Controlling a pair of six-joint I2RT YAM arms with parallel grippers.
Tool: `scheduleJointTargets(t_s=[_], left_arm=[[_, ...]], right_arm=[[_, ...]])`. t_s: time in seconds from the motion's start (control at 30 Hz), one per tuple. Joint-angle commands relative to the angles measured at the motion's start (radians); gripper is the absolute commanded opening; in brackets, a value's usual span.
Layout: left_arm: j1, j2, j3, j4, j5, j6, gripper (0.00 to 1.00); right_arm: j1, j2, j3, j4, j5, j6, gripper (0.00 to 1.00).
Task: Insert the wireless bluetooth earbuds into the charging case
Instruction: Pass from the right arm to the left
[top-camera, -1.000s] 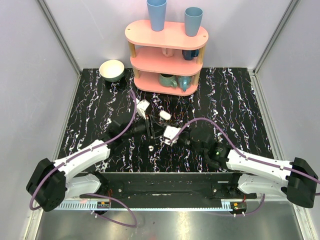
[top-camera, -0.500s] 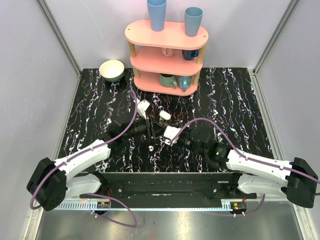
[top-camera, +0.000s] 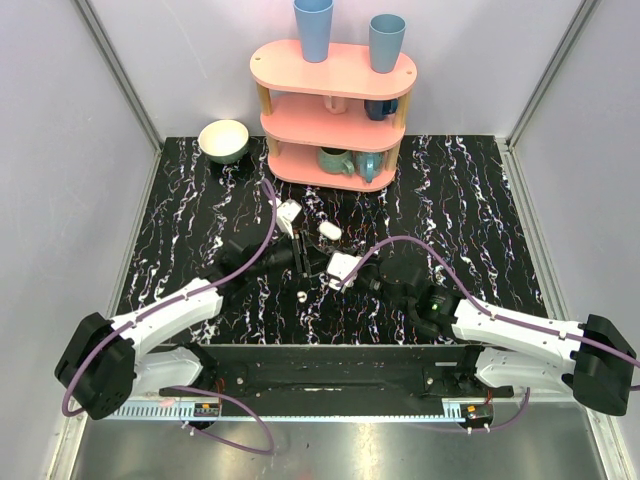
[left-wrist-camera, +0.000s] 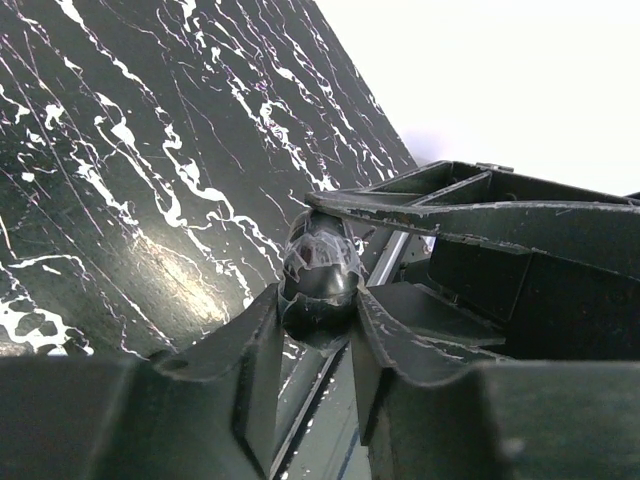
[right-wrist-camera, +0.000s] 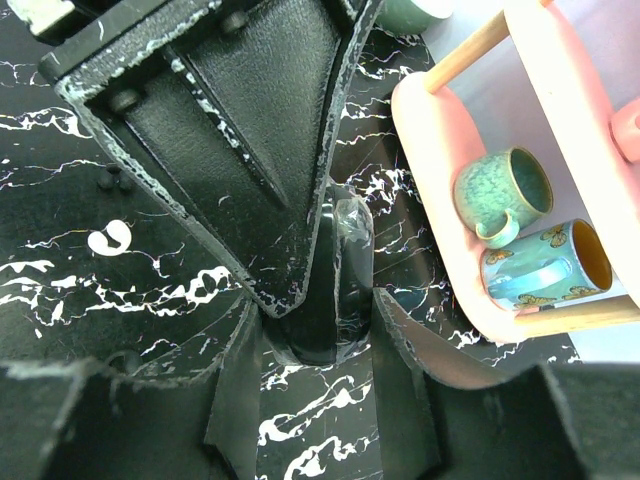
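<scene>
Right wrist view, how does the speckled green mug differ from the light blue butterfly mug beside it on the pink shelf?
The speckled green ceramic mug is plain glaze; the light blue ceramic mug carries butterfly prints. The green mug is green inside; the blue one is orange-yellow inside. The blue mug looks taller than the green. Both stand upright, side by side, on the lowest tier of the pink shelf.
</scene>
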Motion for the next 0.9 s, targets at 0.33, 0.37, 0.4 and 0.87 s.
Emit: scheduleJointTargets(t_s=[0.33, 0.37, 0.4, 0.87], left_arm=[[-0.016, -0.026, 0.005, 0.117, 0.020, 0.033, 0.00], [-0.015, -0.032, -0.004, 0.123, 0.008, 0.040, 0.00], [-0.015, -0.049, -0.026, 0.133, -0.017, 0.050, 0.00], [-0.013, -0.357, -0.236, 0.409, -0.215, 0.387, 0.00]], right_arm=[[0.008, 0.002, 0.009, 0.057, 0.003, 0.027, 0.52], [0.008, -0.006, 0.011, 0.061, 0.008, 0.032, 0.57], [0.008, -0.012, 0.012, 0.073, 0.026, 0.039, 0.64], [0.007, -0.232, 0.103, -0.046, 0.123, 0.496, 1.00]])
